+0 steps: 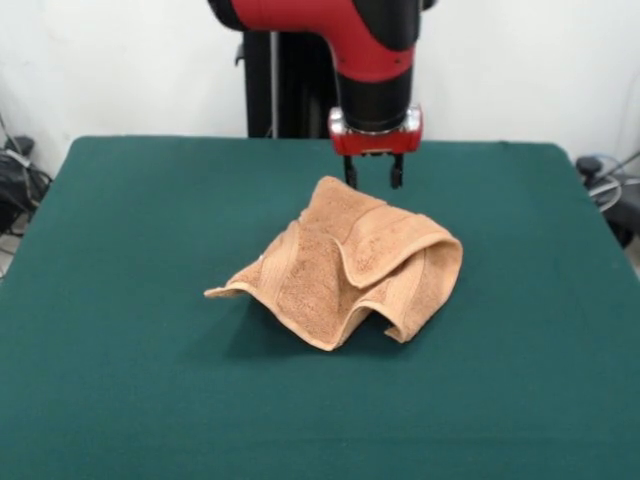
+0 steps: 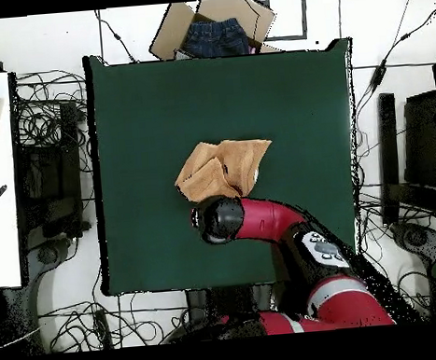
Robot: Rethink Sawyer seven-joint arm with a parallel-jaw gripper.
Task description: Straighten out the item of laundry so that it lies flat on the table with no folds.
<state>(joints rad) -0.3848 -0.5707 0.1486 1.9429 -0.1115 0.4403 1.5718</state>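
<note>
The tan terry towel (image 1: 345,265) lies crumpled on the dark green table (image 1: 120,300), folded over itself with raised ridges and one corner pointing left. In the overhead view the towel (image 2: 223,168) sits near the table's middle. My gripper (image 1: 373,176) hangs just behind and above the towel's far peak. Its two black fingers (image 1: 351,170) stand apart with nothing between them. In the overhead view the arm's black wrist (image 2: 219,220) covers the gripper, right beside the towel's near edge.
A cardboard box with blue jeans (image 2: 215,31) stands beyond the table's far edge in the overhead view. Cables and equipment (image 2: 47,163) lie on the floor around the table. The pedestal (image 1: 275,70) stands behind the table.
</note>
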